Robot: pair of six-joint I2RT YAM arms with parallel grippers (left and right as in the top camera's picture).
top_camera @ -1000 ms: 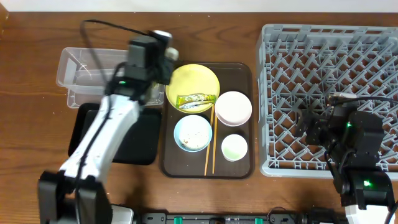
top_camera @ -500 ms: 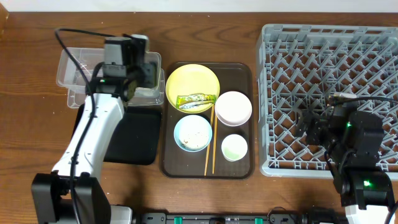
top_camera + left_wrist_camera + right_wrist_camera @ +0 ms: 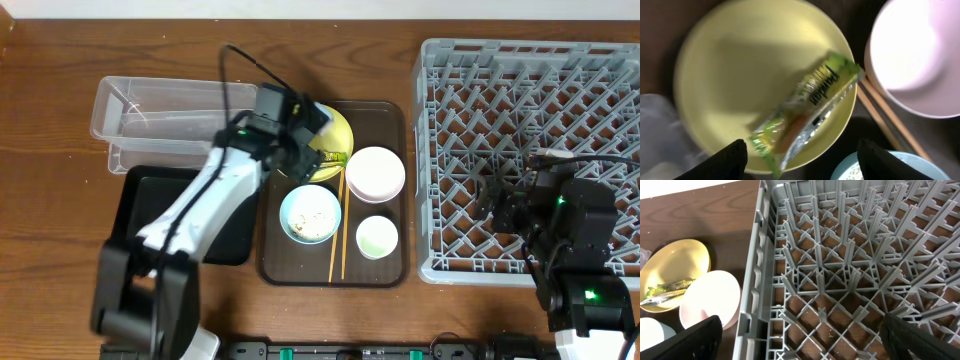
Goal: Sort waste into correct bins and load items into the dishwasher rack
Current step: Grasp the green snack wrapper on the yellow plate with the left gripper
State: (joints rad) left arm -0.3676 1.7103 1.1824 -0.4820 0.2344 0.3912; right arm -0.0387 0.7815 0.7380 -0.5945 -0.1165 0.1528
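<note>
Left gripper [image 3: 805, 159], shifted from over the clear box [image 3: 150, 115] to the yellow plate [image 3: 735, 70], hung spread wide as the nearer arm, wrapper [image 3: 807, 107] just ahead, long axis diagonal to the jaws.

Dark brown rectangular serving tray [image 3: 386, 124] flat on the reddish-brown wooden table [image 3: 50, 250].

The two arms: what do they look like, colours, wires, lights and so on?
The left arm has long white links with black joints and a black wrist block. A thin black cable loops off it, and a small green light glows near the wrist. The right arm is mostly black and boxy, also lit green. The left fingers and right fingers are plain black.
</note>
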